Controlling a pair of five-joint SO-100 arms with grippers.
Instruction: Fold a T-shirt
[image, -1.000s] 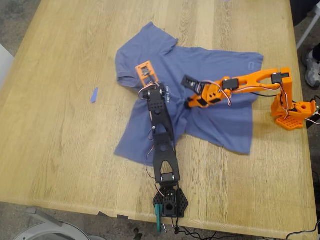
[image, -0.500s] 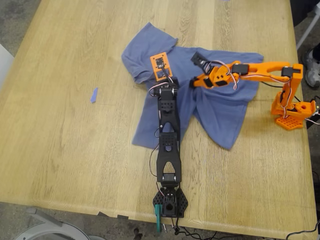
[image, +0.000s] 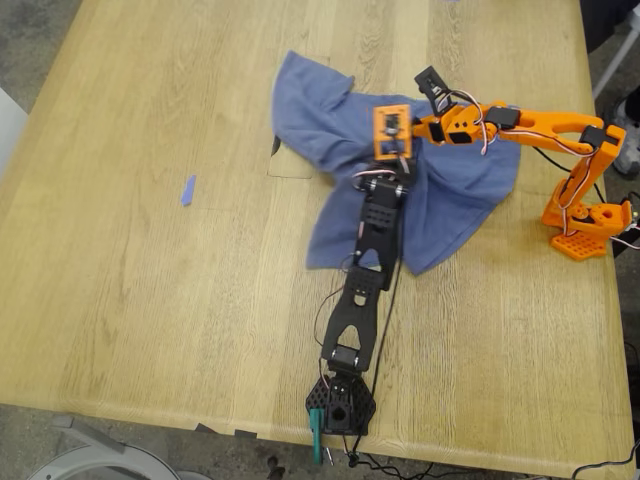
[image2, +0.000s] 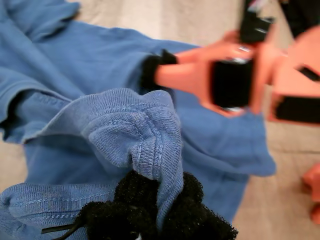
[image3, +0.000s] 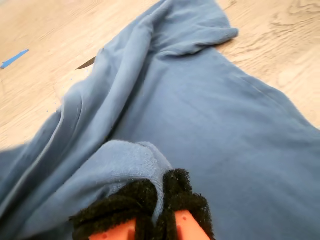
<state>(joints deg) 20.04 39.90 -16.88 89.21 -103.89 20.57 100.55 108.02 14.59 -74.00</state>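
The slate-blue T-shirt (image: 450, 200) lies bunched at the far middle of the table in the exterior view, one sleeve (image: 300, 85) spread toward that view's left. My first gripper (image: 391, 125), on the black arm, is shut on a ribbed fold of the T-shirt (image2: 135, 130); black foam fingertips (image2: 120, 200) pinch it on both sides. My second gripper (image: 425, 118), on the orange arm, is close beside the first and shut on another fold of the T-shirt (image3: 200, 115), with its gripper (image3: 155, 200) pads squeezing the cloth. The chest print is hidden.
A tiny blue scrap (image: 187, 190) lies on the wooden table (image: 130, 300) at the exterior view's left. The orange arm's base (image: 580, 225) stands near that view's right table edge, the black arm's base (image: 340, 405) at the near edge. A shoe (image: 625, 140) shows at the right edge.
Both grippers have moved toward the exterior view's upper right, dragging the T-shirt along. The cloth has bunched into a narrower heap and uncovered the table on that view's left.
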